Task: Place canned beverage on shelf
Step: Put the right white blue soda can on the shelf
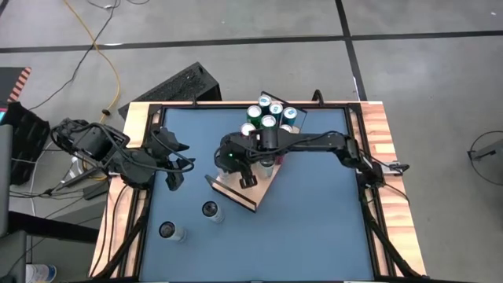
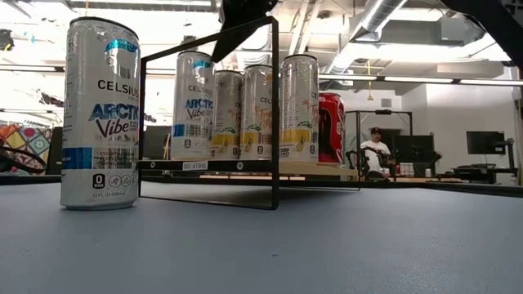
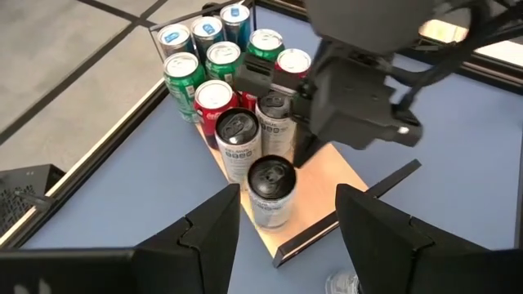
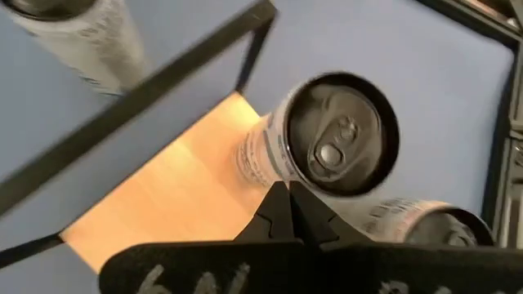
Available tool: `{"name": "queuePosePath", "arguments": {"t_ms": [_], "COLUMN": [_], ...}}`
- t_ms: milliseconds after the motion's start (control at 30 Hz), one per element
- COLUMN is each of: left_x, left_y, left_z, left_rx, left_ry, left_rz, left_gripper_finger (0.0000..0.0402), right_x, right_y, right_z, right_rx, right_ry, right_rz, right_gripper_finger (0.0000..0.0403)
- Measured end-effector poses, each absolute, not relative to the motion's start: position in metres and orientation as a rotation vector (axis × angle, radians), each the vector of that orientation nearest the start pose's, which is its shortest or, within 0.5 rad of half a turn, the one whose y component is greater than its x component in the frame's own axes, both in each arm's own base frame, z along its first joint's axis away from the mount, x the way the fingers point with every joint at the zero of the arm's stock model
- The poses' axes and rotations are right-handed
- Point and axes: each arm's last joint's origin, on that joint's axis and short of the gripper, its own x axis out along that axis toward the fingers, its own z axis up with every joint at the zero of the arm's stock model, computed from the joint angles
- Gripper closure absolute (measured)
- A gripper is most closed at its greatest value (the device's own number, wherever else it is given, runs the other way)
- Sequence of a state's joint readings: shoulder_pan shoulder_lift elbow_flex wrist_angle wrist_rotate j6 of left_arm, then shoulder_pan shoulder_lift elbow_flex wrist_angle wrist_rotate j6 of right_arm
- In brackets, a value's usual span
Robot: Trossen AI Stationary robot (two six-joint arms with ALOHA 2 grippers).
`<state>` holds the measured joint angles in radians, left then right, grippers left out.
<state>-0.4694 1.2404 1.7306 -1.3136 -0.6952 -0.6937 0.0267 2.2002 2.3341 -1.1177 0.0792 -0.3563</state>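
My right gripper [image 1: 248, 178] hangs over the shelf [image 1: 263, 185], fingers pressed together and holding nothing. In its wrist view the closed fingertips [image 4: 288, 214] meet in a point just short of a white can [image 4: 331, 143] that stands upright on the bare wood; whether the tips touch that can I cannot tell. A second can [image 4: 425, 222] stands just beyond it, beside my fingers.

My left gripper [image 1: 174, 174] waits over the blue table [image 1: 314, 212], well to the left of the shelf, with its fingers [image 3: 214, 229] parted about halfway and nothing between them. Ahead of it, the shelf carries a file of cans: the nearest white can [image 3: 270, 189] at the open end, another [image 3: 239, 143] behind it, then a red can [image 3: 214, 102]. Past these, green cans [image 3: 184, 75] and blue-topped cans [image 3: 206, 31] fill the far end.

Two loose cans stand on the table, apart from the shelf: one [image 1: 211, 211] just in front of my left gripper, one [image 1: 169, 231] further toward the table's near left corner.

In the low view a Celsius can [image 2: 100, 114] stands outside the black rail [image 2: 274, 114].
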Motion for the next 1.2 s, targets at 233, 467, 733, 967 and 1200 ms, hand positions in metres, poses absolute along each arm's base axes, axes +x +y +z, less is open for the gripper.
{"name": "queuePosePath", "arguments": {"t_ms": [233, 467, 733, 967, 1200], "left_x": [0.172, 0.169, 0.162, 0.179, 0.191], "left_y": [-0.067, -0.063, -0.046, -0.053, -0.059], "left_z": [0.455, 0.453, 0.433, 0.392, 0.355], "left_rx": [-0.213, -0.163, -0.191, -0.207, -0.384], "left_ry": [0.573, 0.575, 0.5, 0.444, 0.457], "left_rz": [0.43, 0.502, 0.847, 0.933, 0.94], "left_gripper_finger": [0.0214, 0.0214, 0.0214, 0.0214, 0.0214], "right_x": [0.464, 0.461, 0.431, 0.381, 0.33], "right_y": [0.0, 0.01, 0.038, 0.055, 0.044], "right_z": [0.329, 0.334, 0.372, 0.423, 0.465], "right_rx": [-0.412, -0.461, -0.525, -0.525, -0.411], "right_ry": [0.994, 0.989, 0.959, 0.881, 0.806], "right_rz": [0.071, 0.027, -0.033, -0.105, -0.226], "right_gripper_finger": [0.0403, 0.0403, 0.0403, 0.0403, 0.0403]}}
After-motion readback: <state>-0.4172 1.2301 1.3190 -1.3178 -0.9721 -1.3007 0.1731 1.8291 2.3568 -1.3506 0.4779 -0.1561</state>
